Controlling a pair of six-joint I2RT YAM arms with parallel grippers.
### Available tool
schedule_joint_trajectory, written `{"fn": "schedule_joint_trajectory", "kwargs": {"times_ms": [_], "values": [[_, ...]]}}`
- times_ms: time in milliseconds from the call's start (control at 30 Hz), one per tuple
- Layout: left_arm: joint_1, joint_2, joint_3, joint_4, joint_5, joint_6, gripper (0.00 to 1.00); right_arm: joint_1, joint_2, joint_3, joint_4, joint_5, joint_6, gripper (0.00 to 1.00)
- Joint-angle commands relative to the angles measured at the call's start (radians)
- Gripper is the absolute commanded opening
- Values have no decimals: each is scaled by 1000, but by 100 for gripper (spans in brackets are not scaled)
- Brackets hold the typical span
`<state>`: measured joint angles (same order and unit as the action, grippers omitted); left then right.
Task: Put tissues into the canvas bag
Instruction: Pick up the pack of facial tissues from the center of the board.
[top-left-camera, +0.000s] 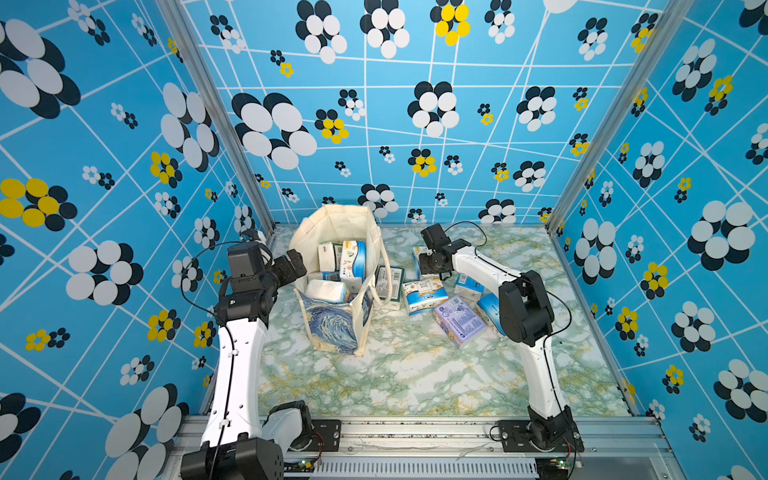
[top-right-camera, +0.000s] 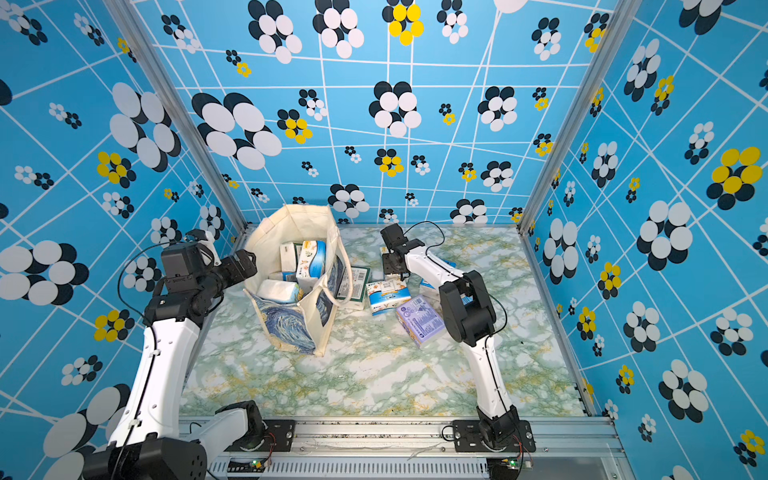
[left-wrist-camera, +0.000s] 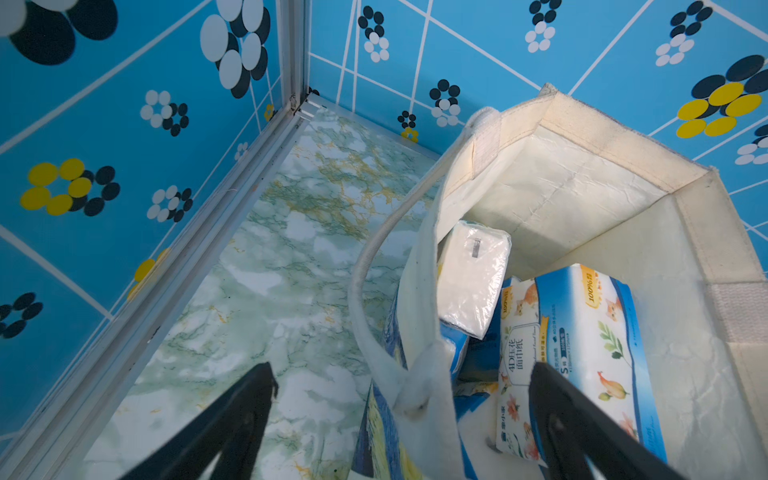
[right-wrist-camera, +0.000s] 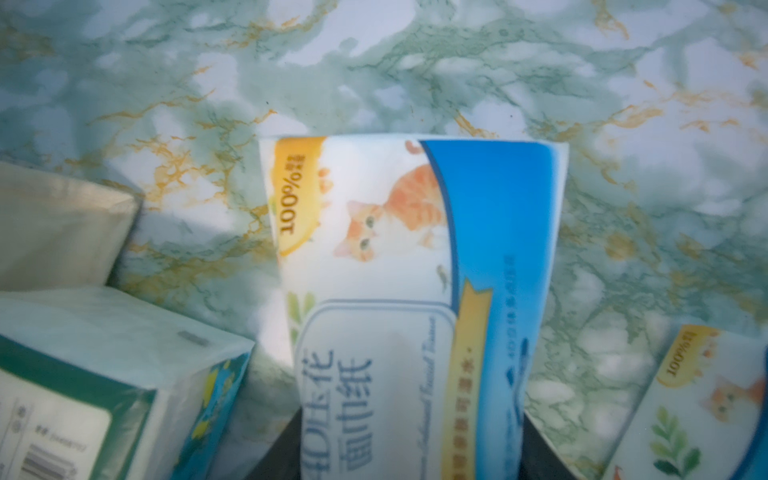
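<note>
At right pincer (right-wrist-camera: 411, 424), cat-print pack (right-wrist-camera: 395, 232), end cropped

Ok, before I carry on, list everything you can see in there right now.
canvas bag: one, cream with blue swirl print, standing open left of table centre.
packs in the bag: at least four, blue-and-white or white, inside it.
green-labelled pack: one, green-and-white, on the table beside the bag.
loose blue-and-white packs: at least three, on the table right of the bag.
lavender pack: one, lavender, on the table among those loose packs.
pack being gripped: one, blue-and-white with a cat print, in the right tool.
table: one, green marble pattern.
left tool: one, black, open at the bag's rim.
right tool: one, black, closing on the cat-print pack.
</note>
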<state>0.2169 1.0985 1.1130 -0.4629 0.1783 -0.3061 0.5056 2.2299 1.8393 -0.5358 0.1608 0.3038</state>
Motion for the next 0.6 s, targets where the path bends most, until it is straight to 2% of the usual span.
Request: {"fn": "schedule_joint_trajectory", "kwargs": {"times_ms": [0, 200, 300, 433, 500, 567], "values": [[12, 14, -15, 122, 82, -16, 98, 4, -173, -56, 50, 53, -5, 51], [22, 59, -16, 206, 128, -15, 90, 5, -404, -149, 169, 50, 5, 48], [22, 93, 1, 192, 116, 6, 89, 11, -507, -192, 260, -22, 33, 48], [26, 121, 6, 178, 104, 29, 87, 48, -596, -224, 406, -178, 76, 48], [25, 127, 5, 175, 105, 37, 77, 79, -604, -209, 462, -252, 97, 48], [26, 128, 3, 173, 114, 42, 56, 122, -592, -172, 507, -314, 114, 48]]}}
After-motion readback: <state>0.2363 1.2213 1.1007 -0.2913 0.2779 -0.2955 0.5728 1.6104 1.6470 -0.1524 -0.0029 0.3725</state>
